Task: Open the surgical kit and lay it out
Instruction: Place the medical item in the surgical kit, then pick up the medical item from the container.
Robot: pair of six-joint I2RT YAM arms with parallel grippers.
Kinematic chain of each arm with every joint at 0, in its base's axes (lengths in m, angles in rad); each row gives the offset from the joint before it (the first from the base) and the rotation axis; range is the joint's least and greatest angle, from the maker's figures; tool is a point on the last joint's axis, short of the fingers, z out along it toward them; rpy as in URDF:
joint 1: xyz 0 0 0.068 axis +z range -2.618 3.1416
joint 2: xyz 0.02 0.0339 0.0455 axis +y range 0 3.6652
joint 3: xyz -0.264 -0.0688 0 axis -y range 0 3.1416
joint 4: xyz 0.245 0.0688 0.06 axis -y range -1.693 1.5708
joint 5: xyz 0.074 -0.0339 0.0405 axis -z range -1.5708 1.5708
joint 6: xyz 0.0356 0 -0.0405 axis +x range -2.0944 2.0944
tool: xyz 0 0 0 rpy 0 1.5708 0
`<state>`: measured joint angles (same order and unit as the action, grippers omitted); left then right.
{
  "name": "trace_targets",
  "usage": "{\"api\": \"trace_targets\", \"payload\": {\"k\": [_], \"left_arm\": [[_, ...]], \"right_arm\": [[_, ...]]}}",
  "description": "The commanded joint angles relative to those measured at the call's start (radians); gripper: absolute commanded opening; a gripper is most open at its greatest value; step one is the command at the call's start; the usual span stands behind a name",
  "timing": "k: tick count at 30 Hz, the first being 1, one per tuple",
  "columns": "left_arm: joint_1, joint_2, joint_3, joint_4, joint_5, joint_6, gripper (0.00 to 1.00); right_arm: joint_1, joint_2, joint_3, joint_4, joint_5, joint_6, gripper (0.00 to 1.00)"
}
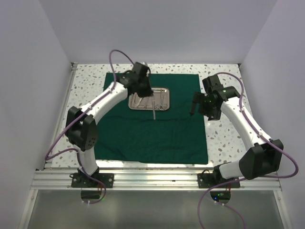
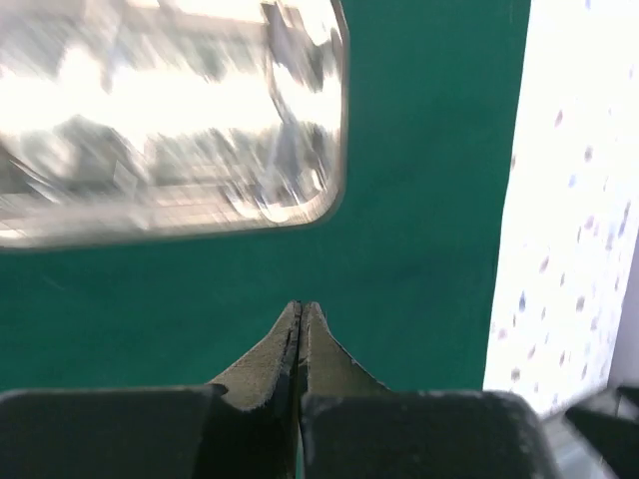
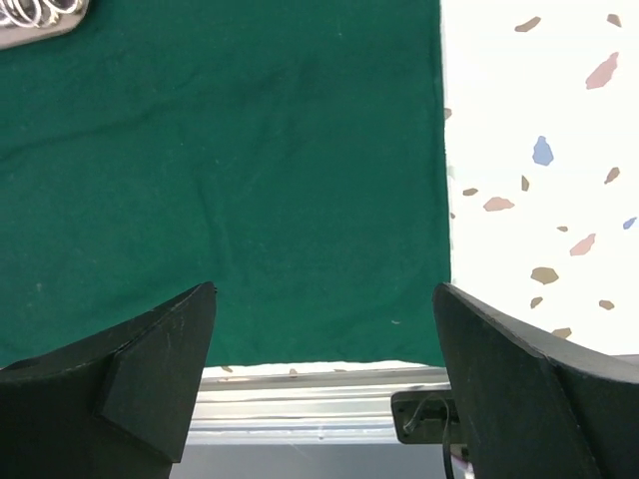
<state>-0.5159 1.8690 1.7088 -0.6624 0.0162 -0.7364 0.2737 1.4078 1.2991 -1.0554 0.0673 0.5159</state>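
Observation:
The dark green drape [image 1: 155, 129] lies spread flat as a large square sheet. The steel tray [image 1: 162, 106] stands on its far middle and holds small steel instruments [image 1: 159, 98]. One long instrument [image 1: 154, 112] hangs from my left gripper over the tray's near edge. My left gripper [image 1: 147, 91] hovers over the tray's left part. In the left wrist view it [image 2: 302, 305] is shut, above the drape [image 2: 419, 200], and the tray [image 2: 160, 120] is blurred. My right gripper [image 1: 192, 110] is open and empty over the drape's right edge [image 3: 250, 150]. It also shows in the right wrist view [image 3: 322, 291].
The speckled table [image 1: 224, 138] shows around the drape, with white walls on three sides. A metal rail [image 1: 157, 179] runs along the near edge by the arm bases. A tray corner with instrument finger rings [image 3: 40, 12] shows at the top left of the right wrist view.

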Motion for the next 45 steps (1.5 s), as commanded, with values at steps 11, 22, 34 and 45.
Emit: {"api": "trace_targets", "payload": {"k": [11, 22, 34, 45], "left_arm": [[-0.377, 0.104, -0.130, 0.193, -0.116, -0.293, 0.00], [-0.420, 0.190, 0.066, 0.100, -0.171, -0.217, 0.64], [-0.106, 0.223, 0.271, 0.007, -0.214, 0.236, 0.48], [0.024, 0.361, 0.299, 0.029, -0.174, 0.512, 0.46]], "right_arm": [[-0.005, -0.262, 0.013, -0.109, 0.126, -0.002, 0.98], [-0.007, -0.326, -0.055, -0.121, 0.147, -0.013, 0.98], [-0.007, -0.333, -0.069, -0.132, 0.152, 0.038, 0.98], [-0.007, -0.290, -0.032, -0.196, 0.193, 0.073, 0.98]]}}
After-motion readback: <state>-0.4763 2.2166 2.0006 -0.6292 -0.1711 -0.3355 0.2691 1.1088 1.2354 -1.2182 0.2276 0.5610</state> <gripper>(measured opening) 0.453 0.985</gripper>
